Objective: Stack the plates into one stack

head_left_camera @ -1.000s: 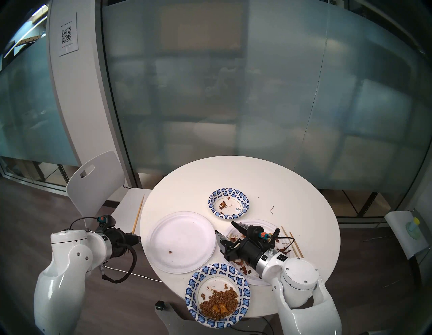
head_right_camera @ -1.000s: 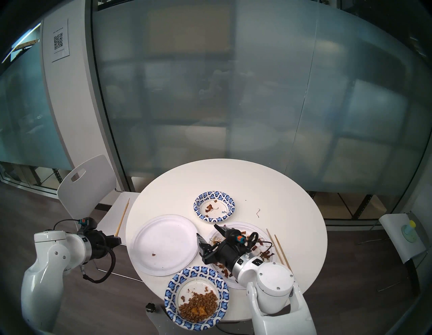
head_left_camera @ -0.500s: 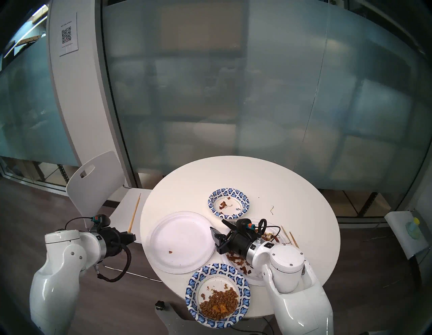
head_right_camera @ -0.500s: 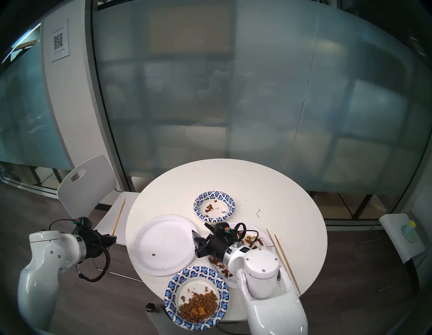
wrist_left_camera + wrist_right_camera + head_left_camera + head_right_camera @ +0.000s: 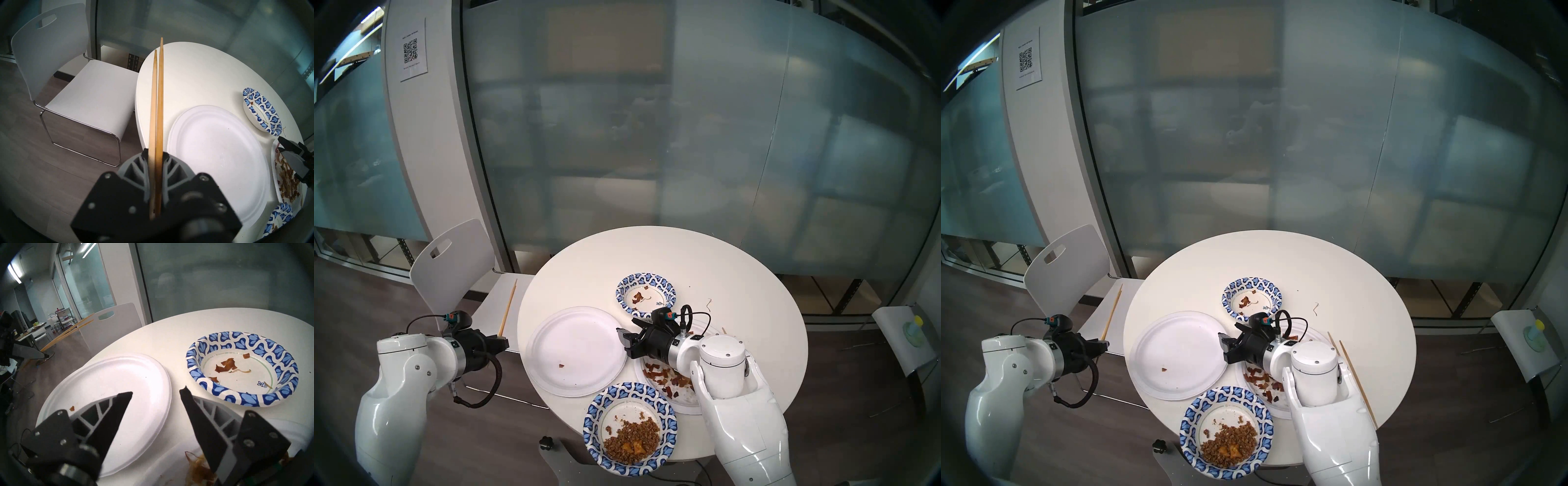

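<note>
Four plates lie apart on the round table (image 5: 738,278). A clean large white plate (image 5: 575,351) (image 5: 110,395) is at the left. A second white plate (image 5: 685,402) with brown scraps lies under my right arm. One blue-patterned bowl (image 5: 645,296) (image 5: 243,368) sits farther back; another (image 5: 630,429), holding brown grain, overhangs the near edge. My right gripper (image 5: 625,327) (image 5: 158,390) hangs open and empty over the gap between the two white plates. Off the table's left edge, my left gripper (image 5: 502,341) (image 5: 155,152) is shut on a pair of chopsticks (image 5: 158,101).
Two more chopsticks (image 5: 1348,370) lie on the table right of the scrap plate. A white chair (image 5: 460,271) stands at the table's left, behind my left gripper. A frosted glass wall rises behind the table.
My right arm swung left, bringing its gripper from over the scrap plate to the clean plate's right rim, its jaws a little narrower. The left arm drifted slightly left with the chopsticks.
</note>
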{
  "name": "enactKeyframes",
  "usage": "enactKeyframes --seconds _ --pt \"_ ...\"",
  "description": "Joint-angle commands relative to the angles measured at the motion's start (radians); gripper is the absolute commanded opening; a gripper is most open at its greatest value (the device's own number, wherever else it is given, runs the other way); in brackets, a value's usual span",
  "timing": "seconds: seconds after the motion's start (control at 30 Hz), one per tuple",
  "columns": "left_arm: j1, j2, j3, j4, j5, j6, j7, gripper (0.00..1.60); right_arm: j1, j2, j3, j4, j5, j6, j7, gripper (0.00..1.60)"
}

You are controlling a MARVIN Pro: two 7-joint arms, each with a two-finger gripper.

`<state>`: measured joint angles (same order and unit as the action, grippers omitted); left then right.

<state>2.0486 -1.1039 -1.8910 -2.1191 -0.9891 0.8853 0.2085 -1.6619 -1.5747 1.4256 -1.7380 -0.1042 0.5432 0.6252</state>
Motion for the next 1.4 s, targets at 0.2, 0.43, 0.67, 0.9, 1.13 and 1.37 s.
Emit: enactKeyframes --seconds 0.2,0.43,0.67,0.9,1.13,1.37 --pt "-0.008 0.013 -0.014 0.012 0.007 -0.021 -0.018 0.0 0.17 -0.01 -0.016 0.071 -0.018 0.102 0.106 1.2" --pt "-0.008 0.016 -0.016 0.019 0.012 -0.028 -0.027 0.0 0.215 -0.001 -0.026 0.127 -0.049 0.13 0.15 1.16" --pt "-0.007 0.018 -0.017 0.022 0.024 -0.038 -0.041 0.0 0.289 0.011 -0.032 0.213 -0.1 0.144 0.207 1.1" --pt "-0.008 0.018 -0.016 0.019 0.033 -0.044 -0.049 0.0 0.344 0.025 -0.045 0.288 -0.131 0.143 0.255 1.05" --pt "-0.008 0.016 -0.016 0.023 0.04 -0.048 -0.056 0.0 0.405 0.034 -0.062 0.368 -0.149 0.139 0.304 1.07" --pt "-0.008 0.013 -0.016 0.021 0.046 -0.05 -0.061 0.0 0.448 0.037 -0.074 0.429 -0.148 0.125 0.339 0.97"
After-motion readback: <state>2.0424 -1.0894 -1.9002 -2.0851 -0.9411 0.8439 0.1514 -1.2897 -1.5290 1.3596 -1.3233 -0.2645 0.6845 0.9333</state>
